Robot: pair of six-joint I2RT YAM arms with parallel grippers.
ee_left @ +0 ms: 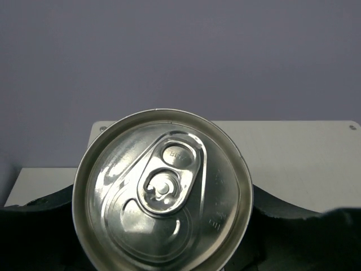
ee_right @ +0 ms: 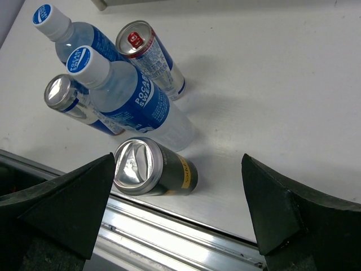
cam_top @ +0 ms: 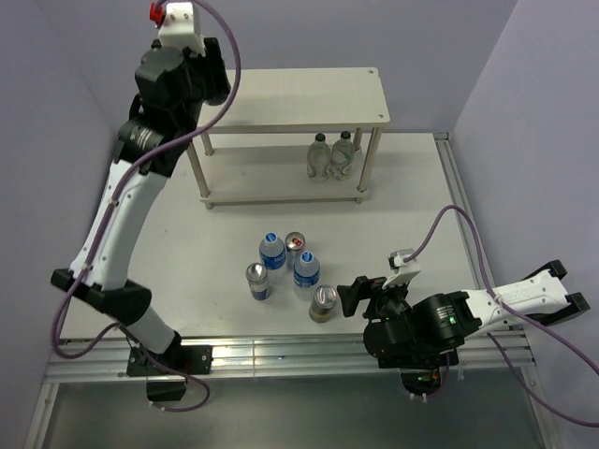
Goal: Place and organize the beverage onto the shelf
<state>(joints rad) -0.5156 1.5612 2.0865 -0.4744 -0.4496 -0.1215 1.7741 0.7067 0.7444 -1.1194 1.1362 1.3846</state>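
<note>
Your left fingers (ee_left: 39, 226) are closed on a silver-lidded can (ee_left: 163, 189), one on each side. Its lid faces the wrist camera and its long axis runs straight away from the lens, with the top board of the shelf (ee_left: 293, 164) behind it.

Your right fingers (ee_right: 62, 203) are spread wide, well in front of the shelf. A black-and-gold can (ee_right: 155, 169) stands upright on the bench (ee_right: 271, 84) between them, close to the finger at the left of the wrist view.

Nearer the shelf stand two blue-labelled bottles (ee_right: 132, 99) and two slim cans (ee_right: 149, 56), all upright. Two clear bottles (cam_top: 320, 157) stand at the right end of the shelf's lower board.
</note>
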